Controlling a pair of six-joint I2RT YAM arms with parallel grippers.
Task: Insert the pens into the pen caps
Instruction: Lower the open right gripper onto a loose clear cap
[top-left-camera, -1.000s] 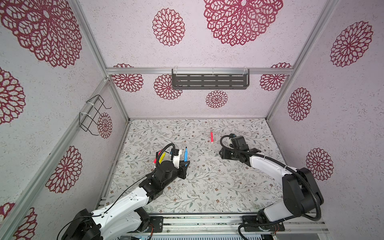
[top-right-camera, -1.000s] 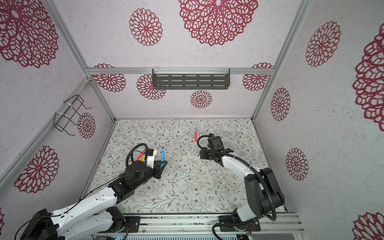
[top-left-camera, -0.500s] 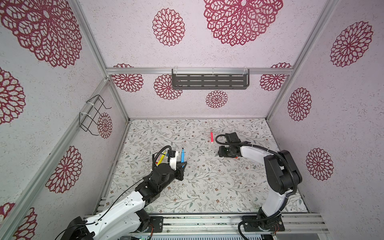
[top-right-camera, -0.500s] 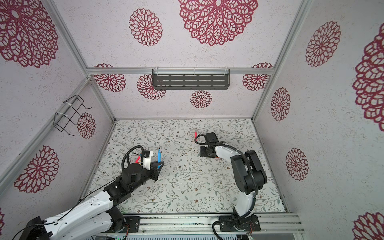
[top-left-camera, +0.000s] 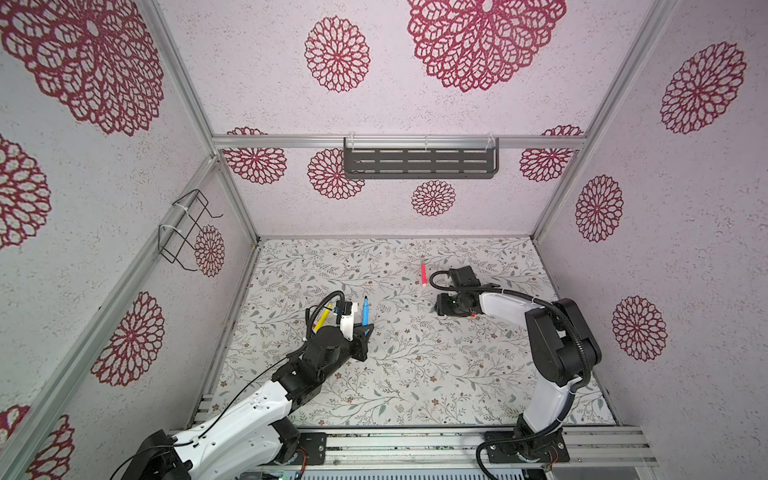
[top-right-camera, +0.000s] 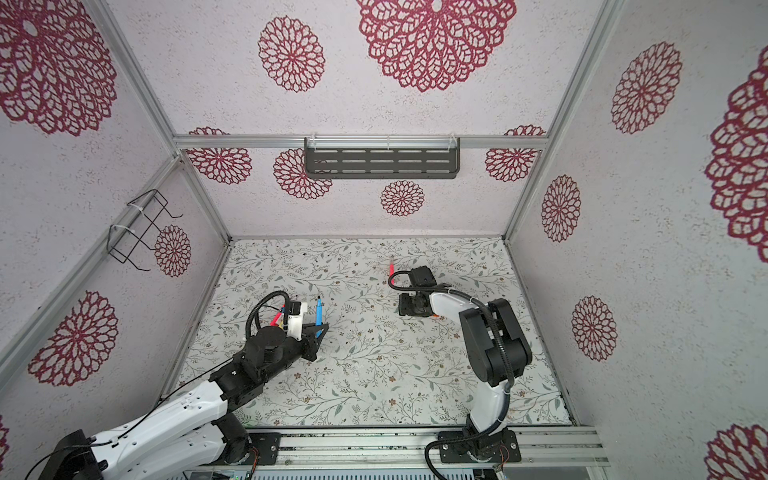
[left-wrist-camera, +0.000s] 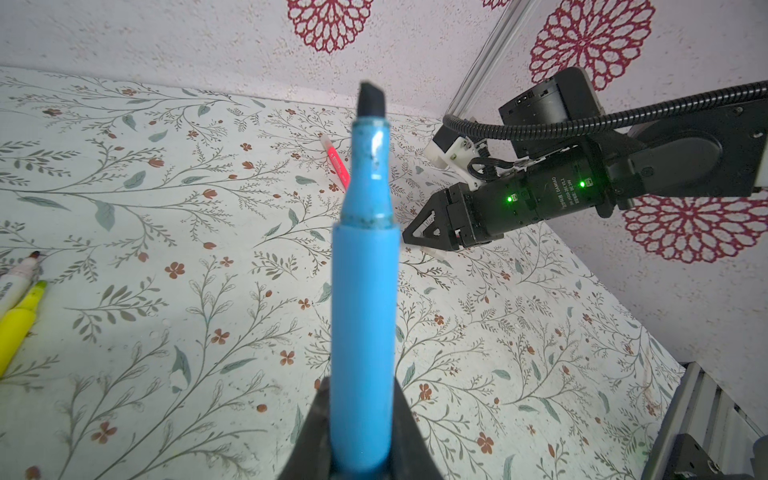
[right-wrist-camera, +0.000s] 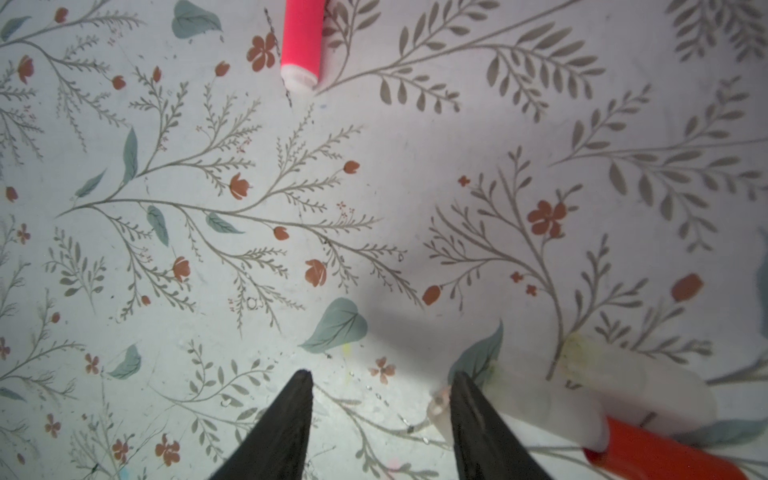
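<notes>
**Bench** (top-left-camera: 415, 365): floral-patterned surface, walled at the back and both sides.

**Left claw** (top-left-camera: 365, 329): clenched on the blue pen (top-left-camera: 365, 313), raised off the bench on the left half in both top views. The wrist view shows the two fingers (left-wrist-camera: 309, 432) pressed to the lower barrel.

**Blue pen** (left-wrist-camera: 363, 291): uncapped and upright in the grip, with its dark chisel tip uppermost and clear of everything else.

**Right claw** (right-wrist-camera: 380, 376): released, with the jaws apart and nothing between them. It points down at the bench right of centre (top-left-camera: 444, 307), its tips close above the surface.

**Pen caps** (right-wrist-camera: 640, 380): pale translucent tubes lying on the bench just beside one finger of the right claw, outside the jaws. One has a yellowish tinge at its end. Another (right-wrist-camera: 552, 409) meets the end of an orange-red pen (right-wrist-camera: 660, 455); whether it is seated on that pen cannot be told.

**Pink pen** (top-left-camera: 423, 275): flat on the bench toward the back wall, near the right claw but apart from it. Its pale end (right-wrist-camera: 299, 79) faces the claw.

**Yellow pen** (top-left-camera: 322, 319): flat on the bench on the left, behind the left wrist's cable loop in a top view.

**Red pen** (left-wrist-camera: 16, 280): dark-tipped and uncapped, lying just beside the yellow pen (left-wrist-camera: 18, 324).
</notes>
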